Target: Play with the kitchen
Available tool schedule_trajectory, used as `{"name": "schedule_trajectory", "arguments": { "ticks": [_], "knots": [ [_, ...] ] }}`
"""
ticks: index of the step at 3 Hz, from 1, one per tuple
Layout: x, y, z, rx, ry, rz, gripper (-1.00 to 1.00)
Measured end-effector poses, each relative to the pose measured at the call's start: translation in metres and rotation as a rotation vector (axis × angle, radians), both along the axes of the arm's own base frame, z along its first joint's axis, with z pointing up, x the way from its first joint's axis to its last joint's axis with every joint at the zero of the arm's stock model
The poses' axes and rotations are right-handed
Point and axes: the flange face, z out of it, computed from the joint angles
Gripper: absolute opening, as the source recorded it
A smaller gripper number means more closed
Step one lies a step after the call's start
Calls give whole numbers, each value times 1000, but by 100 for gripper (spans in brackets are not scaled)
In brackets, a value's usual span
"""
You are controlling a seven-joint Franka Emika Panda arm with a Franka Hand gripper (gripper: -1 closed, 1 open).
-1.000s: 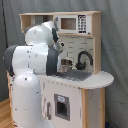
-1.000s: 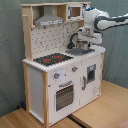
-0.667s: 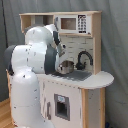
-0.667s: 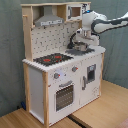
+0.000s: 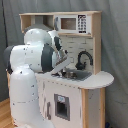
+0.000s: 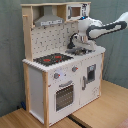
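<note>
The kitchen (image 6: 60, 75) is a white and light-wood toy unit, seen in both exterior views. In the second exterior view it shows a red-ringed black hob (image 6: 52, 59), a grey hood (image 6: 49, 20), a dotted backboard (image 6: 52, 39) and an oven door (image 6: 64, 95). The first exterior view shows the kitchen (image 5: 92, 95) from its other end, with the black tap (image 5: 84, 58) over the grey sink (image 5: 76, 75). My gripper (image 6: 80, 45) hangs low over the sink (image 6: 85, 50), beside the tap. In the first exterior view the gripper (image 5: 64, 70) is partly hidden behind the arm.
My white arm (image 5: 30, 60) fills the first exterior view's left. A toy microwave (image 5: 72, 23) sits on the top shelf above the sink. The kitchen stands on a wooden table (image 6: 105, 112) in front of a grey curtain (image 6: 10, 55).
The gripper has dropped a little closer to the sink and shifted slightly toward the hob side. The kitchen itself has not changed.
</note>
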Motion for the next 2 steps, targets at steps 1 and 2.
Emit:
{"name": "schedule_trajectory", "arguments": {
  "ticks": [1, 2],
  "knots": [
    [0, 0, 0, 1, 0, 0, 100],
    [0, 19, 37, 39, -58, 18, 100]
  ]
}}
